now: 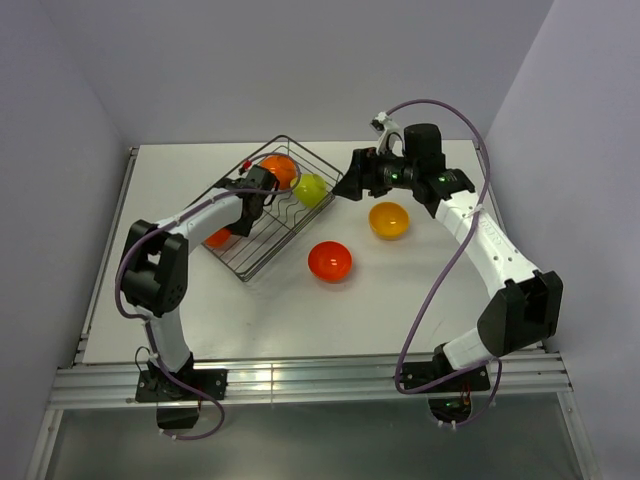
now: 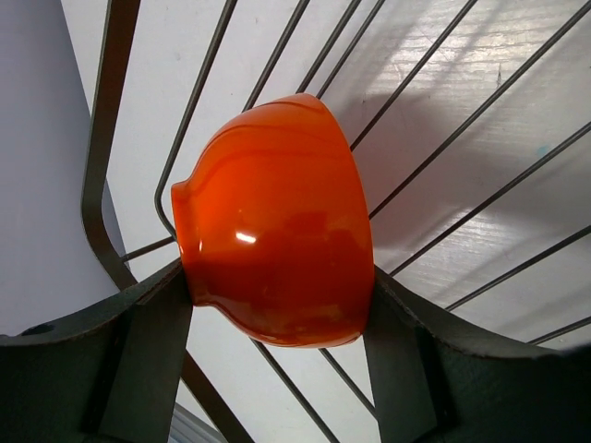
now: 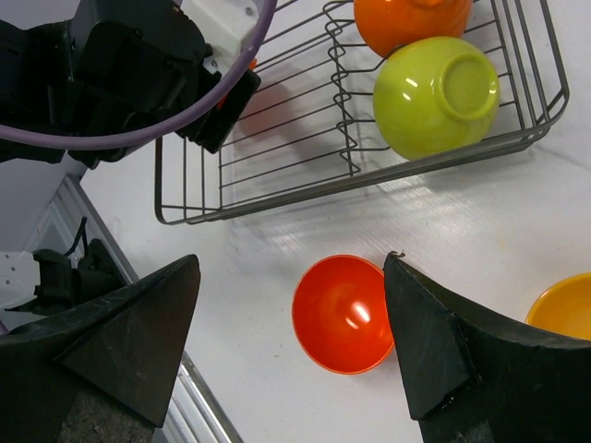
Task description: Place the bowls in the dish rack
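Observation:
The dish rack (image 1: 313, 158) sits slanted at the back left of the table. An orange bowl (image 1: 280, 170) and a lime green bowl (image 1: 310, 188) lean at its far end. My left gripper (image 2: 277, 286) is shut on a red-orange bowl (image 2: 277, 221), held on its side over a rack corner (image 2: 97, 138). From above, this bowl (image 1: 218, 237) peeks out under the left forearm. My right gripper (image 1: 347, 178) hangs open and empty beside the rack. Below it, a red-orange bowl (image 3: 342, 314) and a yellow-orange bowl (image 3: 568, 318) stand on the table.
Walls close in the table at the back and on both sides. A metal rail (image 1: 320, 380) runs along the near edge by the arm bases. The left arm and its purple cable (image 3: 138, 138) reach over the rack's near end (image 3: 369, 175).

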Controlling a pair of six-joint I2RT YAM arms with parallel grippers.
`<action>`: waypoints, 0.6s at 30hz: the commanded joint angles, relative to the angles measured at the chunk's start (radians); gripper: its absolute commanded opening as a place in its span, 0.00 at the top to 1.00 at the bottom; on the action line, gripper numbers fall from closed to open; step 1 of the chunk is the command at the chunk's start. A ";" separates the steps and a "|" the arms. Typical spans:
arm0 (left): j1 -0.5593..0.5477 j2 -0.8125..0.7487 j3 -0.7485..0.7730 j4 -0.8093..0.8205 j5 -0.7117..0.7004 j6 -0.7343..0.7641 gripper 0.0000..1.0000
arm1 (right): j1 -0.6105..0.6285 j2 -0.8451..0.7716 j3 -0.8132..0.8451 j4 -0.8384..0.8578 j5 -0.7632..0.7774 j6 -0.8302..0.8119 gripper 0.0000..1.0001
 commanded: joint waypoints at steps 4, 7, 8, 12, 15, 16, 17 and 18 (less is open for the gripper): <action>-0.002 0.021 0.001 0.006 -0.002 0.010 0.28 | -0.018 -0.056 -0.003 0.018 -0.018 -0.021 0.13; -0.002 0.032 -0.002 0.004 0.012 0.005 0.20 | -0.020 -0.053 -0.003 0.013 -0.018 -0.027 0.13; -0.002 0.038 -0.001 0.001 0.019 0.004 0.19 | -0.023 -0.053 -0.002 0.013 -0.018 -0.028 0.13; -0.002 0.049 0.018 -0.008 0.052 0.002 0.15 | -0.024 -0.055 -0.003 0.009 -0.015 -0.031 0.13; -0.002 0.058 0.027 -0.012 0.072 0.000 0.06 | -0.024 -0.051 0.000 0.001 -0.018 -0.032 0.12; -0.002 0.061 0.028 -0.017 0.079 -0.001 0.05 | -0.026 -0.053 0.000 0.000 -0.015 -0.032 0.12; -0.002 0.066 0.030 -0.019 0.081 -0.004 0.01 | -0.026 -0.055 -0.002 -0.002 -0.015 -0.032 0.12; -0.002 0.067 0.030 -0.019 0.085 -0.006 0.01 | -0.026 -0.055 0.000 -0.002 -0.015 -0.032 0.12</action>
